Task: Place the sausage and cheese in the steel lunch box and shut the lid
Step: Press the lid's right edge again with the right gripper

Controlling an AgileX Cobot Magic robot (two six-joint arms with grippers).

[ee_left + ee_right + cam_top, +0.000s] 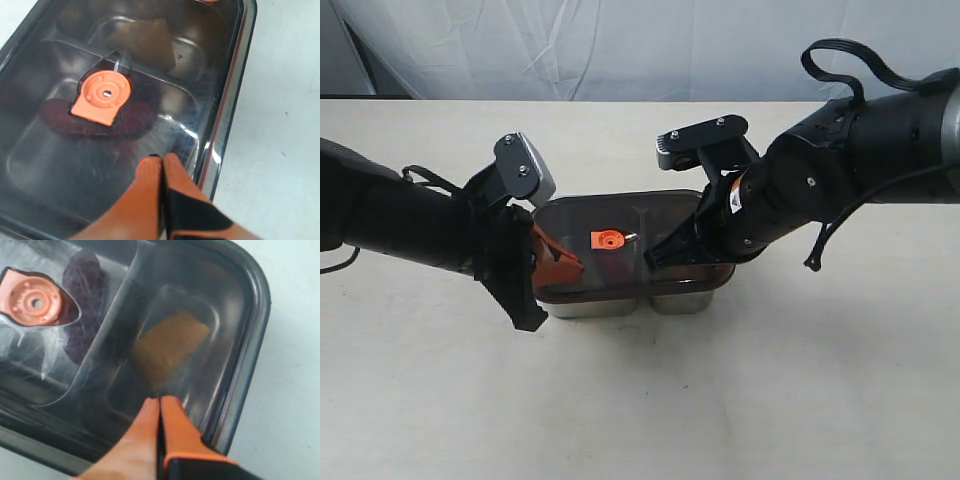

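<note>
The steel lunch box (672,301) sits mid-table with the dark translucent lid (630,225) lying on top of it, orange valve tab (607,240) up. Through the lid the cheese (170,347) shows dimly as a tan wedge in one compartment, and the sausage (135,120) as a dark red shape under the valve tab (101,96) in the other. My left gripper (578,264) is shut and empty, its tips resting on the lid's left end (162,158). My right gripper (655,258) is shut and empty too, tips on the lid's right end (159,399).
The pale table (640,400) spreads all round the box. A white cloth backdrop (620,50) hangs behind the table's far edge. Both dark arms reach in from the sides over the box.
</note>
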